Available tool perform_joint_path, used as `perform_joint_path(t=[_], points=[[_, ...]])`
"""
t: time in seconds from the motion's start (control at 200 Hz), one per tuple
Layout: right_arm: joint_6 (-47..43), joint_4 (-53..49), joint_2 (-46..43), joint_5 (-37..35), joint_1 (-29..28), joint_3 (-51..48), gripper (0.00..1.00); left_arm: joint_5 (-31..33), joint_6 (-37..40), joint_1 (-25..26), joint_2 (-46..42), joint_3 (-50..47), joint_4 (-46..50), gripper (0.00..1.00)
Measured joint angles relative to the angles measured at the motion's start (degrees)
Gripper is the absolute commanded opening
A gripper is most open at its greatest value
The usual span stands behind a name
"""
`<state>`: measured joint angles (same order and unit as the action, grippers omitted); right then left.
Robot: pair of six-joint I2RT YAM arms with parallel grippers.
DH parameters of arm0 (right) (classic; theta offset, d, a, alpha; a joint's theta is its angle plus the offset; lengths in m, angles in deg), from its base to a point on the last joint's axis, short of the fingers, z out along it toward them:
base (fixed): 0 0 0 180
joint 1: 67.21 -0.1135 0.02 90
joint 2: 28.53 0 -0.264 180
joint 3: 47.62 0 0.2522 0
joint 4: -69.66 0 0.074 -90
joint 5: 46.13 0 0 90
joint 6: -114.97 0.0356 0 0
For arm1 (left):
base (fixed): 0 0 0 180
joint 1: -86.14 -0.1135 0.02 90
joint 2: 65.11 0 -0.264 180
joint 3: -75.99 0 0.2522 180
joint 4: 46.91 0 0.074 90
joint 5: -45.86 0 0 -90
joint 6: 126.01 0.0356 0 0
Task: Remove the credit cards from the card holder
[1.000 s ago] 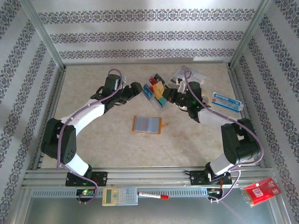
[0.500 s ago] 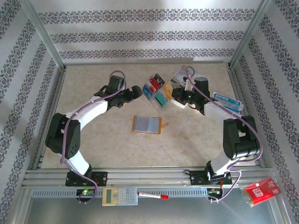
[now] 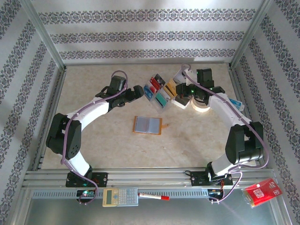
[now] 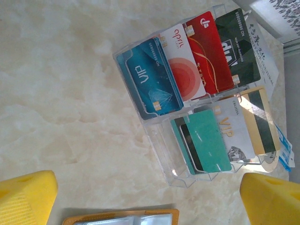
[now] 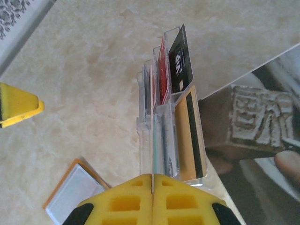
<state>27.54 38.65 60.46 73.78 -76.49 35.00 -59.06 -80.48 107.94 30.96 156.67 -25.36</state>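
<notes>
Card holder (image 3: 147, 125) lies open at bench centre, sleeves apparently empty, since the credit cards (image 4: 208, 54) stand filed in a clear rack (image 4: 174, 174) toward the far edge; left gripper (image 3: 139, 90) jaws gape empty beside it, right gripper (image 5: 153, 183) jaws are closed on something thin.

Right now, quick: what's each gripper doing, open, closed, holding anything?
Left gripper: open wide, holding nothing.
Right gripper: closed, pads pinching something thin.
</notes>
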Motion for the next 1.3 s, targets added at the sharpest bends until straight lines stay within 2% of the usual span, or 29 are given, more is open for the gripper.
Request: perform_joint_path(t=[0.225, 0.465, 0.724, 1.084, 1.299], points=[[-7.0, -6.4, 7.6, -5.2, -2.8, 9.5, 0.0, 0.0, 1.5, 0.0, 0.0, -1.6, -1.0, 1.0], [-8.4, -9.3, 13.5, -9.9, -4.5, 14.0, 0.0, 0.0, 2.9, 0.0, 0.0, -1.6, -1.0, 1.0], [-8.1, -9.7, 15.3, -13.0, -4.5, 16.3, 0.0, -1.3, 3.0, -0.1, 0.2, -1.6, -1.0, 1.0], [-7.3, -9.7, 16.3, -13.7, -5.2, 16.4, 0.0, -2.6, 2.9, -0.2, 1.3, -2.3, -2.3, 1.0], [-7.2, -9.5, 16.3, -14.1, -5.2, 16.3, 0.04, -2.6, 2.9, -0.2, 1.3, -3.5, -2.7, 1.0]])
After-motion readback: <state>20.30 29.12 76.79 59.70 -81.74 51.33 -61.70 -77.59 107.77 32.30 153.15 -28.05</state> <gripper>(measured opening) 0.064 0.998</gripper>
